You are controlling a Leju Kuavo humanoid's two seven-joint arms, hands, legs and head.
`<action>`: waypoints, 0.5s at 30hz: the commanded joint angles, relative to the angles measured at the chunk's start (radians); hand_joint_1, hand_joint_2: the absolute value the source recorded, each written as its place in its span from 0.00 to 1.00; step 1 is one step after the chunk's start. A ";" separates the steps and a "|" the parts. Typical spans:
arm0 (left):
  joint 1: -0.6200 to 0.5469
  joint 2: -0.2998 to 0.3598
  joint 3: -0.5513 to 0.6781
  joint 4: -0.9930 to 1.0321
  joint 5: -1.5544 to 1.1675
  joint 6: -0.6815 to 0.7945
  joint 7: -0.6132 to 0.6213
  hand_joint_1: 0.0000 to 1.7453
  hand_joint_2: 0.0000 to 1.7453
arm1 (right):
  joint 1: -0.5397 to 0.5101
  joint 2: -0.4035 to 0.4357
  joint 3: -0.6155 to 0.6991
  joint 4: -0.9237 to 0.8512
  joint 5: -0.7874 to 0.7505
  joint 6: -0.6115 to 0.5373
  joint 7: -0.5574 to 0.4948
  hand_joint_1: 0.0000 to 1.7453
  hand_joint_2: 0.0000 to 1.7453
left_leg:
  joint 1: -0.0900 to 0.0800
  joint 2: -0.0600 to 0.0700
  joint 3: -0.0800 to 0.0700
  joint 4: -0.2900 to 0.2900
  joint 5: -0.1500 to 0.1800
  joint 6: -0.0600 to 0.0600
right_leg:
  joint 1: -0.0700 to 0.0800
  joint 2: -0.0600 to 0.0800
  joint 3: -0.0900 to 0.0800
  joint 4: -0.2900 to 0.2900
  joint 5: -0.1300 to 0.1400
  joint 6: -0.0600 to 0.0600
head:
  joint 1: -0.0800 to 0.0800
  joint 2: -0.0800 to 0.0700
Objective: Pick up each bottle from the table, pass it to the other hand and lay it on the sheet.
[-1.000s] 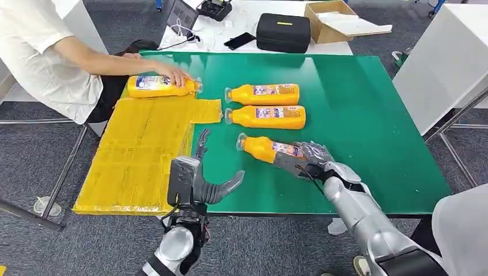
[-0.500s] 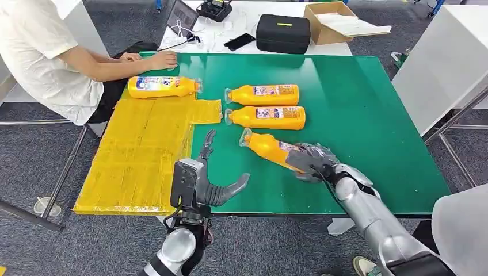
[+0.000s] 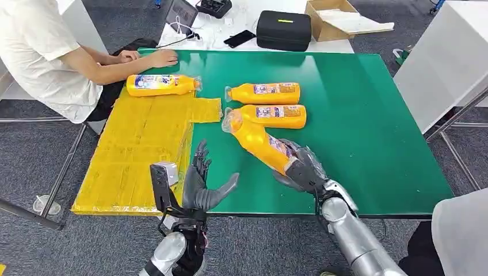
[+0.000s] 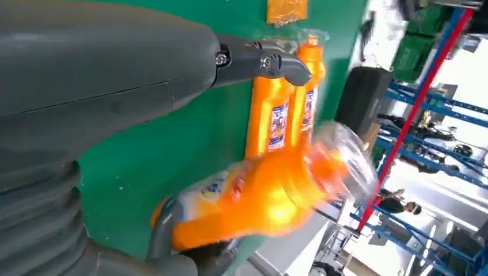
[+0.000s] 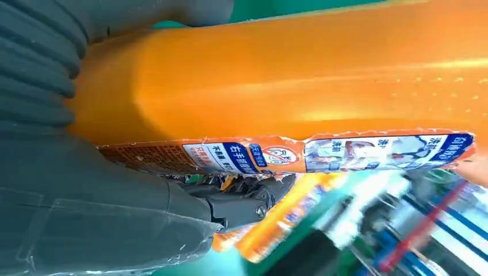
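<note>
My right hand point(image 3: 300, 169) grips the base of an orange bottle point(image 3: 255, 140) and holds it tilted above the green table point(image 3: 368, 126), its clear cap toward the far left. The same bottle point(image 5: 299, 92) runs across the right wrist view and appears blurred as the bottle point(image 4: 259, 201) in the left wrist view. My left hand point(image 3: 201, 183) hovers open near the table's front edge, beside the yellow sheet point(image 3: 138, 149), empty. Two more orange bottles point(image 3: 263, 93) point(image 3: 270, 117) lie side by side mid-table. Another bottle point(image 3: 161, 85) lies at the sheet's far edge.
A person in a white shirt point(image 3: 40, 52) sits at the far left, one hand point(image 3: 164, 57) resting on the table behind the sheet. A black case point(image 3: 283, 30), a cardboard box point(image 3: 339, 20) and a phone point(image 3: 239, 39) lie on the white table beyond.
My right hand has lifted the orange bottle off the table and swung it left toward my left hand. My left hand has turned, fingers up. The person's hand left the bottle on the sheet.
</note>
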State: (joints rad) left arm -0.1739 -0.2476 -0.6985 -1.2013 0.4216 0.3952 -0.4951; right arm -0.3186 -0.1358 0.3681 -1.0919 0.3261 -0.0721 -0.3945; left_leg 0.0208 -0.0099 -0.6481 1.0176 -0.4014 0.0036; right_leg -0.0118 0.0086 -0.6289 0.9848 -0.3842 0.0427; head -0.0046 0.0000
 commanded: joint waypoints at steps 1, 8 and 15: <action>0.013 0.059 0.014 0.006 0.131 -0.044 0.039 0.00 1.00 | 0.051 0.091 0.040 -0.189 -0.024 -0.077 -0.052 1.00 1.00 | 0.000 0.003 0.001 -0.001 -0.001 0.000 | -0.001 0.002 0.001 0.000 -0.001 -0.001 | 0.000 0.000; 0.005 0.064 -0.001 -0.009 0.144 -0.063 0.038 0.00 1.00 | 0.028 0.080 0.068 -0.155 -0.030 -0.069 -0.055 1.00 1.00 | -0.001 0.002 0.002 -0.001 -0.002 0.001 | -0.001 0.001 0.000 0.000 -0.002 -0.002 | 0.000 0.000; -0.026 0.070 -0.027 -0.062 0.130 -0.121 0.034 0.00 1.00 | -0.039 0.108 0.177 -0.034 -0.031 0.014 -0.039 1.00 1.00 | -0.002 0.007 0.004 0.000 -0.003 0.001 | -0.001 0.005 0.002 0.001 -0.002 -0.002 | 0.000 0.000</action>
State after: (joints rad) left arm -0.1478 -0.2258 -0.6844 -1.2272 0.5570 0.3208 -0.4666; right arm -0.2607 -0.0534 0.4162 -1.2573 0.2995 -0.1197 -0.4501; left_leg 0.0204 -0.0096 -0.6512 1.0175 -0.4015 0.0037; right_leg -0.0123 0.0088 -0.6323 0.9848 -0.3843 0.0427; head -0.0042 0.0000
